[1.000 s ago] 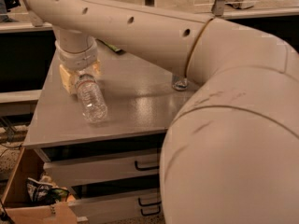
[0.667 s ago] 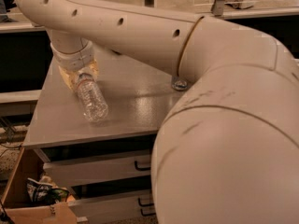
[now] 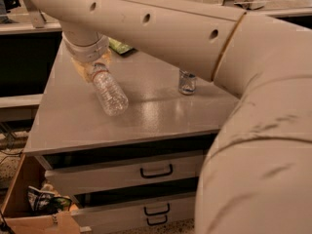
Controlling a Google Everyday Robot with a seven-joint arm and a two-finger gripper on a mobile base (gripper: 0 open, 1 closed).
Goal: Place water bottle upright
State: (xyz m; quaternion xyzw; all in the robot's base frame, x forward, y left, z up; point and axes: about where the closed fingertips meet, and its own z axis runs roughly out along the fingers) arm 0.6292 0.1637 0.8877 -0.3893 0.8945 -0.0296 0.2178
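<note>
The water bottle (image 3: 110, 92) is clear and ribbed. It hangs tilted over the grey table (image 3: 146, 116), neck up to the left and base down to the right. My gripper (image 3: 93, 68) sits at the bottle's top end, below the thick beige arm (image 3: 146, 18), and is shut on the bottle's neck. The yellowish fingers (image 3: 80, 68) flank the neck and hide the cap. I cannot tell whether the base touches the table top.
A silver-blue drink can (image 3: 186, 82) stands upright on the table to the right of the bottle. A green packet (image 3: 119, 46) lies at the table's back. Drawers (image 3: 156, 172) are below the table top. An open cardboard box (image 3: 29, 208) stands on the floor at the lower left. The arm's bulk fills the right side.
The arm has moved a little to the right. The gripper and bottle have shifted right and slightly up. More of the can is now uncovered.
</note>
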